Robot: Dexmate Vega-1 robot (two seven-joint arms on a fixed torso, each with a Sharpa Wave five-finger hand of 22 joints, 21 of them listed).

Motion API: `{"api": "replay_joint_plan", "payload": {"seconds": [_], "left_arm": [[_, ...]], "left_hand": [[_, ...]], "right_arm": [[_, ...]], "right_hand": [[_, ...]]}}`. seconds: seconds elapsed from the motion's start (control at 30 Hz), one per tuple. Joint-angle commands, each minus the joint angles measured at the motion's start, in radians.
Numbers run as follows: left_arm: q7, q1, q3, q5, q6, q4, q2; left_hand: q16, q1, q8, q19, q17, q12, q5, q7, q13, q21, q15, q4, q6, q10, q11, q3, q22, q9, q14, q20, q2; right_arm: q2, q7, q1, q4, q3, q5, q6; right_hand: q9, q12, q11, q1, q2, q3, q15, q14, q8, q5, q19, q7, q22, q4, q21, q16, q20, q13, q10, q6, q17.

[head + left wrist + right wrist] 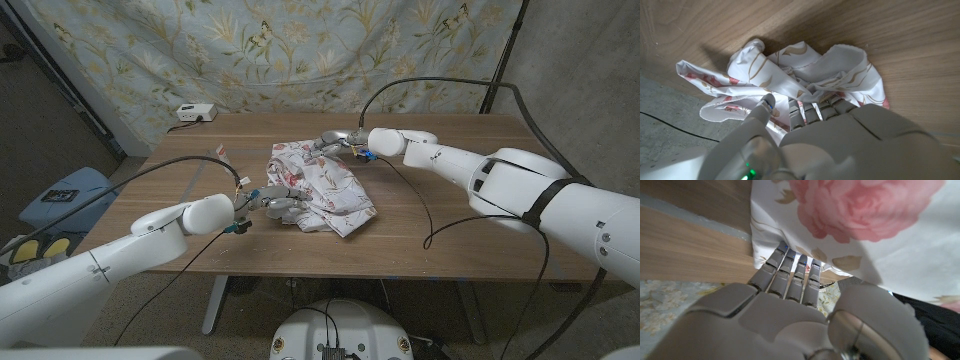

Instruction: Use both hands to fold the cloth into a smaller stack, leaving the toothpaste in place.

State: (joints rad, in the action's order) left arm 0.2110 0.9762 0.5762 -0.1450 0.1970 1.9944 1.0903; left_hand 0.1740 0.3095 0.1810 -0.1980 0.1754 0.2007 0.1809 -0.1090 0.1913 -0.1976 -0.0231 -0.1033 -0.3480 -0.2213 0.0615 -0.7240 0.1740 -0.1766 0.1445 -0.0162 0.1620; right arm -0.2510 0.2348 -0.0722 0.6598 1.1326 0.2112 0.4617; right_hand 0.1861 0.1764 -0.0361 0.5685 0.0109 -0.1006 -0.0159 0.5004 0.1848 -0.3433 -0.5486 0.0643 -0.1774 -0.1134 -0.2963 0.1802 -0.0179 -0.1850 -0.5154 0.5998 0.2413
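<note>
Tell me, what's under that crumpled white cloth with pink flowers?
Around the crumpled white floral cloth the wooden table shows. Whatever lies beneath is covered; the toothpaste is visible to the left of the cloth.

A wooden table [470, 215] stands before a floral curtain [300, 50] that hangs across the back wall. A white box [194, 113] with a cable rests on the table's far left corner. Black cables [440, 225] trail over the tabletop on the right side and another black cable [150, 175] arcs above the left side. On the floor at the left sits a blue bin [60, 200], with a yellow and black object [35, 250] beside it.
</note>
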Motion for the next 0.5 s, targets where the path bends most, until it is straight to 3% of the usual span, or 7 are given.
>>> {"api": "replay_joint_plan", "payload": {"seconds": [0.03,0.23,0.5], "left_arm": [[-0.011,0.019,-0.017,-0.004,-0.034,0.004,0.02],[-0.011,0.024,-0.021,-0.01,-0.029,0.009,0.023],[-0.013,0.029,-0.025,-0.011,-0.033,0.008,0.02]], "left_hand": [[0.007,0.004,0.0,-0.021,0.001,0.006,-0.001,0.002,0.0,-0.007,0.014,-0.005,0.003,-0.005,-0.004,-0.002,0.005,-0.002,0.012,0.023,0.004],[0.007,0.005,0.0,-0.021,0.001,0.005,-0.001,0.002,0.0,-0.007,0.014,-0.006,0.004,-0.005,-0.005,-0.002,0.006,-0.002,0.012,0.023,0.004],[0.007,0.006,0.001,-0.022,0.0,0.006,-0.001,0.003,0.0,-0.008,0.013,-0.007,0.001,-0.006,-0.003,-0.002,0.006,-0.002,0.013,0.023,0.003]], "right_arm": [[-0.153,0.062,-0.097,0.477,-0.125,0.034,-0.157],[-0.187,0.091,-0.123,0.571,-0.162,0.051,-0.213],[-0.209,0.111,-0.14,0.645,-0.195,0.071,-0.249]], "right_hand": [[0.0,0.006,0.007,-0.005,-0.001,-0.006,0.008,0.001,0.004,0.002,-0.002,0.003,-0.004,-0.005,-0.004,0.007,0.006,-0.004,0.003,-0.001,-0.002],[0.0,0.008,0.01,-0.006,-0.001,-0.008,0.015,0.004,0.005,0.002,-0.005,0.008,-0.004,-0.005,-0.003,0.01,0.01,-0.003,0.002,-0.001,-0.005],[0.0,0.009,0.012,-0.006,-0.002,-0.01,0.019,0.005,0.005,0.001,-0.006,0.008,-0.004,-0.004,-0.002,0.012,0.013,-0.003,0.001,-0.001,-0.008]]}}
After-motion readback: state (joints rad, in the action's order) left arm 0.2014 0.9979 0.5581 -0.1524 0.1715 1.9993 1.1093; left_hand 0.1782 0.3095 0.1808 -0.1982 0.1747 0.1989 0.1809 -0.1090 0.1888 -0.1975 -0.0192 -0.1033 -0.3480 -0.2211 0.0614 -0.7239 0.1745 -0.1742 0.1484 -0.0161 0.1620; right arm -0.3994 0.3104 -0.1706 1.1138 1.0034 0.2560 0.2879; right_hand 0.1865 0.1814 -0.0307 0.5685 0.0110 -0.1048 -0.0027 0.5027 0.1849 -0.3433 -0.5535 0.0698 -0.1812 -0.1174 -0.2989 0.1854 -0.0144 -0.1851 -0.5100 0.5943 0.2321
